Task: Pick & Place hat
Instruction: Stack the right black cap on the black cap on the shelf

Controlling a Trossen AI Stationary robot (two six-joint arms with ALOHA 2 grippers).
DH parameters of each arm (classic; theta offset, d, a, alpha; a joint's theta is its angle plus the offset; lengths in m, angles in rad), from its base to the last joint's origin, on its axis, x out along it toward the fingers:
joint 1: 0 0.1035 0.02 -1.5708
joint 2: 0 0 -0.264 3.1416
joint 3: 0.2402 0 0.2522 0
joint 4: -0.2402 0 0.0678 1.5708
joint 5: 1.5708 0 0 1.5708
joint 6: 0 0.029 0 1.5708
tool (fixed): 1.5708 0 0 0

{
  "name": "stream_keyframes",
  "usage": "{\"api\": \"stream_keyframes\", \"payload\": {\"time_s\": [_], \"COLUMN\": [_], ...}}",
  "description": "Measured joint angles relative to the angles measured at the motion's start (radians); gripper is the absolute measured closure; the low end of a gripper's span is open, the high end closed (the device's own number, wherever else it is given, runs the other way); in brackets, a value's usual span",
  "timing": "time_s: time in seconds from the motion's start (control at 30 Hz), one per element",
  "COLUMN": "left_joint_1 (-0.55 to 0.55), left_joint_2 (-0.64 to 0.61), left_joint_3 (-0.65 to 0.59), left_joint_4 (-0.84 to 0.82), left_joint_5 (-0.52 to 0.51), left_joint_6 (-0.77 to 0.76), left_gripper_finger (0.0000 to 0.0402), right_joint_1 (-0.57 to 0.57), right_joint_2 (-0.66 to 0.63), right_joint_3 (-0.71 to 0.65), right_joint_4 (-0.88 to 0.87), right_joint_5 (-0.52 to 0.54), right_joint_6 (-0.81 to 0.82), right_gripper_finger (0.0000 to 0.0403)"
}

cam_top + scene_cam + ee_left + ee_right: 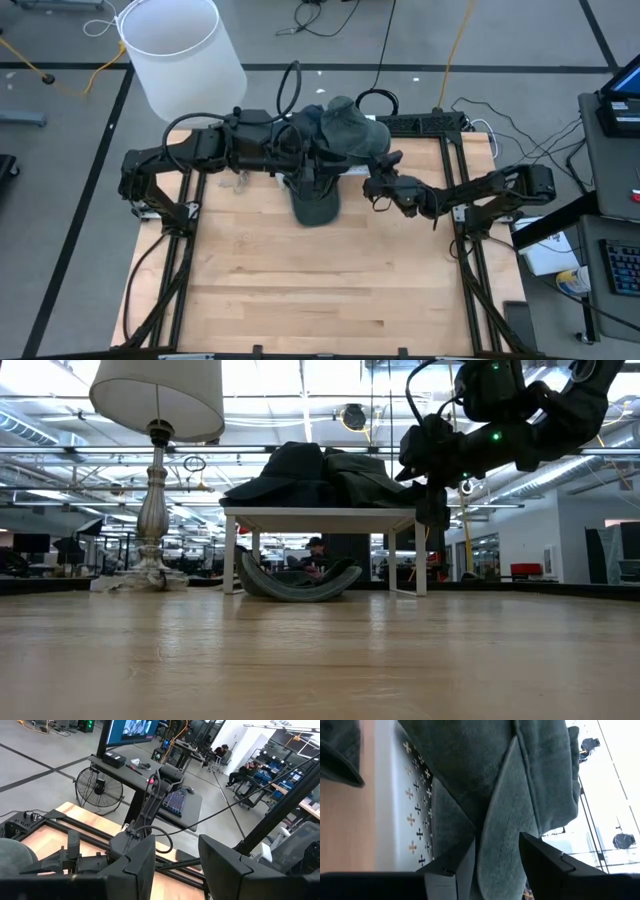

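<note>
Dark grey-green hats lie piled on a small white stand at the far middle of the table; the pile overhangs its top. Another dark hat lies on the wooden table under the stand's near side, resting on its curved brim. My right gripper comes level from the right at the pile's edge, open, with a fold of hat brim between its fingers. My left gripper hangs open and high over the stand's left side, holding nothing. My right gripper has its two fingers on either side of a fold of the top hat's brim, coming level from the table's right. Whether the fingers touch the cloth I cannot tell. The hat still lies on the stand's patterned top.
A lamp with a white shade stands at the table's far left. Cables run behind the far edge. The near half of the wooden table is bare. A desk with a keyboard stands off to the right.
</note>
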Motion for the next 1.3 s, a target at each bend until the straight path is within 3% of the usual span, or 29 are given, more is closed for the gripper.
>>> {"api": "stream_keyframes", "payload": {"time_s": [0.3,0.63,0.87,1.3], "left_joint_1": [0.000,-0.010,-0.010,-0.010], "left_joint_2": [0.000,0.000,0.000,0.000], "left_joint_3": [0.000,0.000,0.000,-0.001], "left_joint_4": [0.000,0.000,-0.001,-0.042], "left_joint_5": [0.000,0.002,0.001,-0.017], "left_joint_6": [-0.004,-0.001,0.006,0.005], "left_gripper_finger": [0.0250,0.0250,0.0250,0.0250], "right_joint_1": [-0.030,-0.025,-0.007,0.023], "right_joint_2": [0.000,-0.001,-0.001,-0.015], "right_joint_3": [0.000,0.001,0.001,0.001], "right_joint_4": [0.000,0.001,0.001,0.173], "right_joint_5": [-0.008,-0.006,-0.003,0.023], "right_joint_6": [-0.018,-0.007,-0.007,-0.219], "right_gripper_finger": [0.0298,0.0394,0.0398,0.0402]}}
